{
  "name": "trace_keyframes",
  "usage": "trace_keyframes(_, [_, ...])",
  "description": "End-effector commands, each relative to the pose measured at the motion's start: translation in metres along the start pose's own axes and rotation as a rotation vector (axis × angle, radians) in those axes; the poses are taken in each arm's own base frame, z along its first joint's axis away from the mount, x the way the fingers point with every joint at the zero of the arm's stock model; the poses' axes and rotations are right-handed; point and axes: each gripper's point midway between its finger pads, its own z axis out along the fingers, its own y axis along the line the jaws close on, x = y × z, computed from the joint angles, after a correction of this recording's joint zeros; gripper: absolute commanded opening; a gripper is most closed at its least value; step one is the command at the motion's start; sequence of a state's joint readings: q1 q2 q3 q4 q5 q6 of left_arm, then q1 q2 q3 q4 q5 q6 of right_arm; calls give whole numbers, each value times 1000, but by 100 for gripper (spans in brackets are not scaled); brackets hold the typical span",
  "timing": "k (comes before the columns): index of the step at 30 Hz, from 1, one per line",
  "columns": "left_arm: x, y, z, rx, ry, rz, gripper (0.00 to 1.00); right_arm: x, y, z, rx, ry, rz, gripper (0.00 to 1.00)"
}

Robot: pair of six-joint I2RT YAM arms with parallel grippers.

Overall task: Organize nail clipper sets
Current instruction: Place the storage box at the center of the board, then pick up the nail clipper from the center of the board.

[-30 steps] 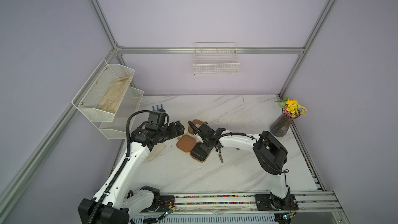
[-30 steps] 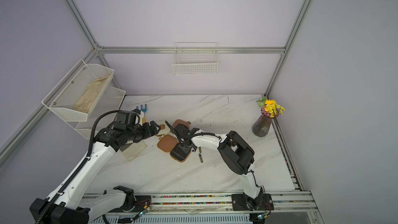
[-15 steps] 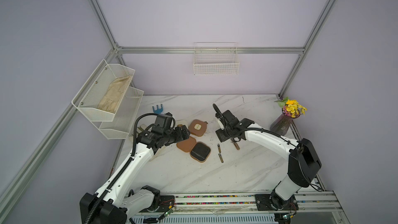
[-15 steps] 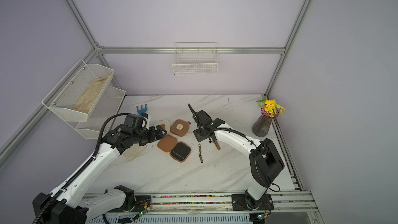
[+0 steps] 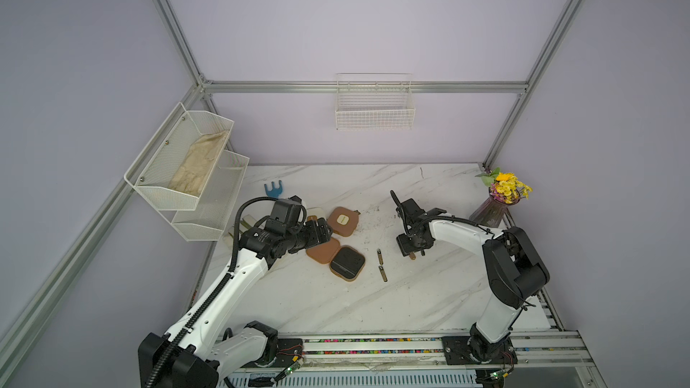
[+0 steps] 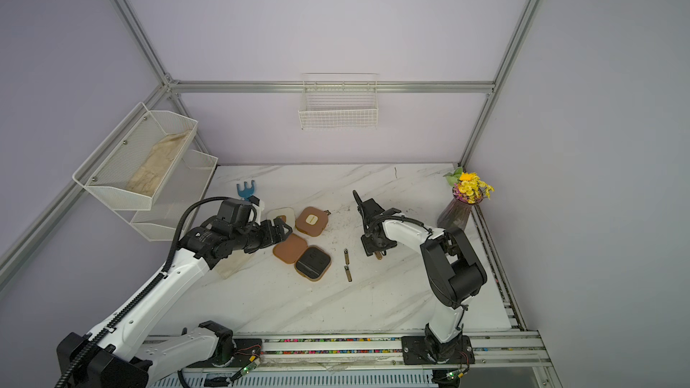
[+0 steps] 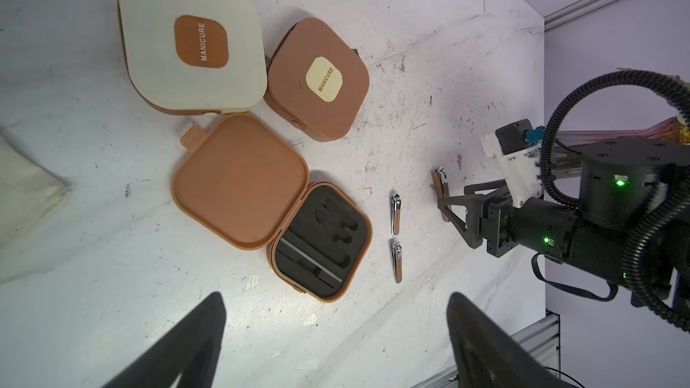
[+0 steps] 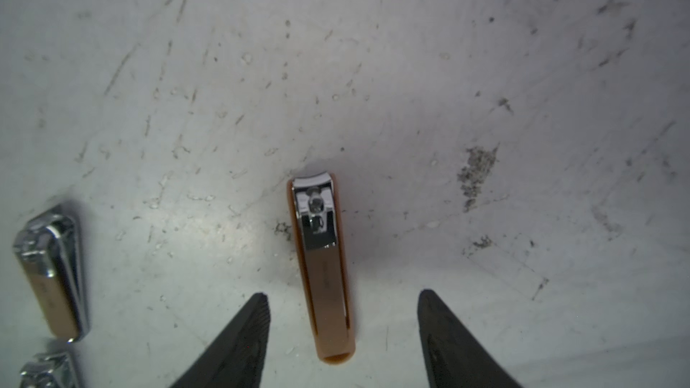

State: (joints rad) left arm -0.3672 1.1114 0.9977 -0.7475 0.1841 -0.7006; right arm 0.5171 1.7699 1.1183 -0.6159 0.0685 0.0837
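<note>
Both top views: high at front, looking down & back over whole table [image 5: 317,304], near-identical. L wrist cam: well above, looks down on open case [image 7: 239,181] & bronze clipper [image 7: 438,182]. R wrist cam: v. close to table, same clipper mid-frame; both wrist views share it.

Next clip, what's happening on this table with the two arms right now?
The right gripper is down at the table with its jaws open on either side of a bronze clipper, not gripping it. The left gripper hovers open above the cases. One brown case lies open, black lining showing; the cream case and the other brown case are shut. Two more clippers lie loose beside the open case.
</note>
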Motion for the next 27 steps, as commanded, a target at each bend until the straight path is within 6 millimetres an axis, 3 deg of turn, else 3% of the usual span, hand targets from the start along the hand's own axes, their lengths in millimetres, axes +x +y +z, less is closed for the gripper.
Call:
trace_keyframes(1, [8, 1, 6, 13, 13, -17, 91, 4, -1, 10, -12, 25, 2, 56])
trace_keyframes(11, [15, 6, 10, -2, 25, -29, 90, 13, 1, 20, -30, 60, 2, 30])
trace_keyframes(16, [18, 6, 12, -3, 34, -31, 90, 15, 3, 20, -42, 66, 3, 3])
trace_keyframes(18, [20, 8, 13, -5, 39, -37, 90, 10, 2, 14, -44, 54, -7, 0])
trace_keyframes(23, [36, 23, 20, -40, 64, -108, 88, -12, 33, -21, -93, -27, -116, 0])
trace_keyframes(27, [52, 37, 28, -67, 96, -177, 87, -23, 85, -52, -98, -89, -314, 0])
